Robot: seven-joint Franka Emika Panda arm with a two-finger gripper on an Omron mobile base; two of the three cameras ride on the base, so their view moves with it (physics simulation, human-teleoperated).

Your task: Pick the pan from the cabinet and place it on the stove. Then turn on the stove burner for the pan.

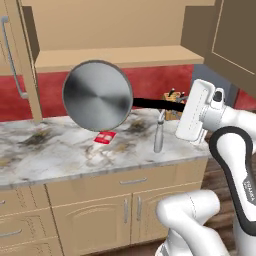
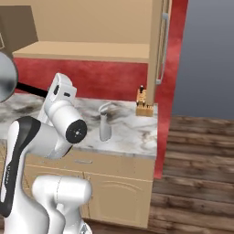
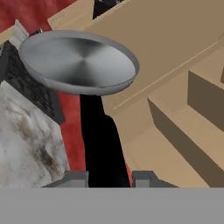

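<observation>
The silver pan (image 1: 97, 95) hangs in the air above the marble counter (image 1: 45, 150), in front of the open cabinet (image 1: 120, 57) and below its shelf. It is tipped so that its round face points toward the left base camera. My gripper (image 1: 183, 106) is shut on the end of its long black handle (image 1: 155, 104). The hand view looks along the handle (image 3: 103, 140) to the pan (image 3: 78, 61), with my gripper (image 3: 109, 179) clamped on either side. Past it lies a dark grated block (image 3: 26, 83), apparently the stove. The pan's rim (image 2: 5, 77) shows at the right base view's left edge.
The cabinet doors (image 1: 15, 55) (image 2: 162, 45) stand open on both sides. On the counter are a red packet (image 1: 105, 137), a tall grey bottle-like thing (image 1: 159, 132) (image 2: 105, 123) and a knife block (image 1: 172, 102) (image 2: 144, 105). Drawers and doors run below the counter.
</observation>
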